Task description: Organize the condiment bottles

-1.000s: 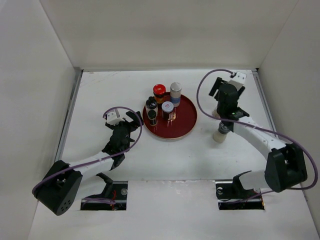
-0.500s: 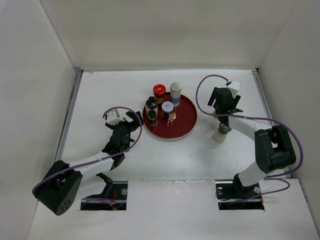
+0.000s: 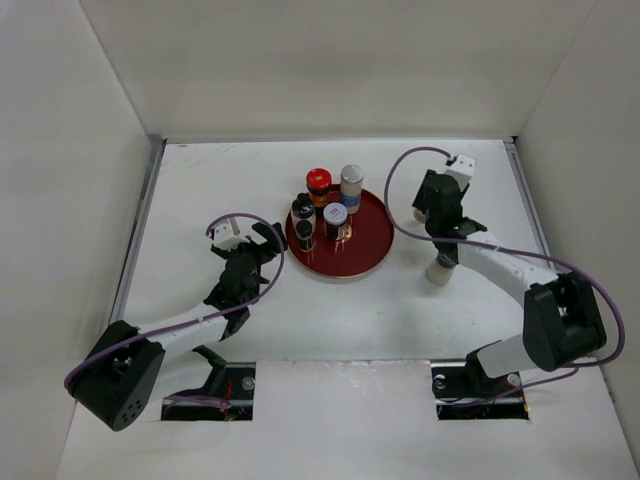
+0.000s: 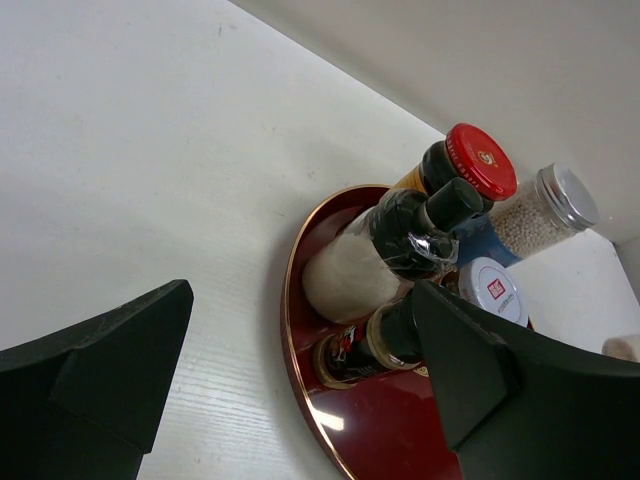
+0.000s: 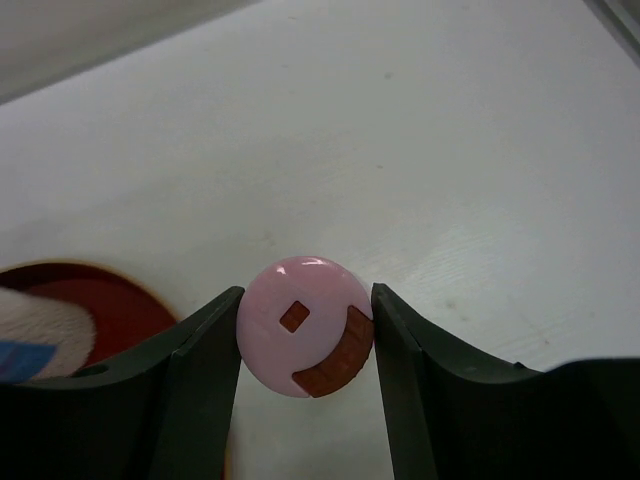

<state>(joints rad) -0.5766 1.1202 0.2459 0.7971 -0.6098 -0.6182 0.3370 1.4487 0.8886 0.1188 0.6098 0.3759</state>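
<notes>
Several condiment bottles stand on the round red tray [image 3: 365,245]: a red-lidded dark jar [image 3: 318,181], a grey-lidded one [image 3: 351,180], a black-capped one [image 3: 302,208], a dark bottle [image 3: 305,236] and a blue-banded white-lidded one [image 3: 336,215]. A pale cream bottle [image 3: 437,273] stands on the table right of the tray, partly under my right arm. My right gripper [image 5: 305,340] is shut on the pink-lidded bottle [image 5: 300,325], right of the tray; its body is hidden under the lid. My left gripper [image 4: 300,295] is open and empty at the tray's left rim, facing the dark bottle [image 4: 360,350].
White walls close in the table on the left, back and right. The tray rim [image 5: 100,295] and a blue-banded bottle [image 5: 30,335] show at the left of the right wrist view. The right arm [image 3: 500,262] reaches over the cream bottle.
My right wrist has shifted slightly left toward the tray, and the right arm's elbow has swung. The left arm and the bottles on the tray have not moved.
</notes>
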